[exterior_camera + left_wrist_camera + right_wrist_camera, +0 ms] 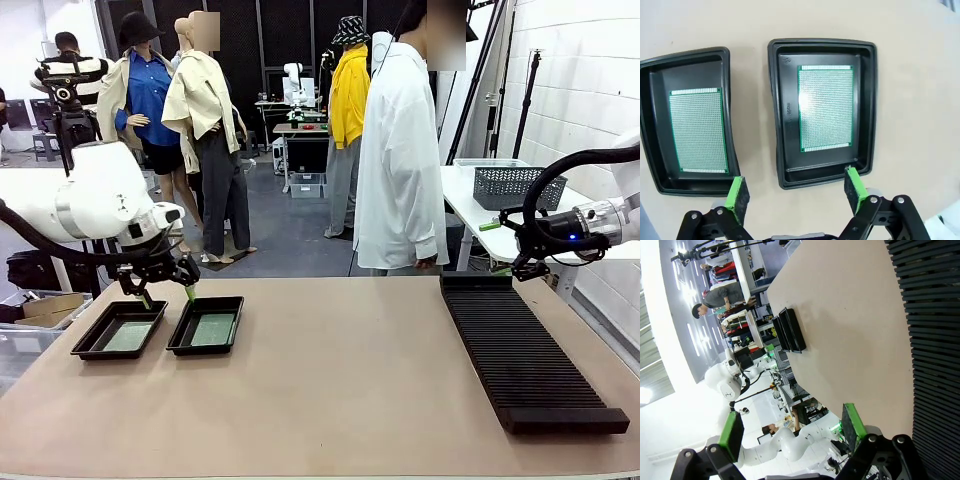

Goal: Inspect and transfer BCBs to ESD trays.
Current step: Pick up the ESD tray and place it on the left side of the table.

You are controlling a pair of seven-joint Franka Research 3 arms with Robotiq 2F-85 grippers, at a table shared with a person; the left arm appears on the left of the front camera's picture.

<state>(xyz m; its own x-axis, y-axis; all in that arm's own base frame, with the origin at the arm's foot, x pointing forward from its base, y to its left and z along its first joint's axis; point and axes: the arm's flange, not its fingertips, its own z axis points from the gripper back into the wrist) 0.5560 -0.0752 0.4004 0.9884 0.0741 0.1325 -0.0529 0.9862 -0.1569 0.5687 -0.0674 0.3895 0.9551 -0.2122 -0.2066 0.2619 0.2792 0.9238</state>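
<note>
Two black ESD trays sit side by side at the table's left: one tray farther left, the other tray beside it. Each holds a green PCB lying flat: one board in the left tray, another board in the right one. My left gripper hovers open just above the trays' far edge, nothing between its green pads. My right gripper hangs open and empty above the far right end of the table, by the rack.
A long black ribbed rack lies along the table's right side. A person in a white shirt stands at the far edge. A grey mesh basket rests on a white side table behind. The table's middle is bare.
</note>
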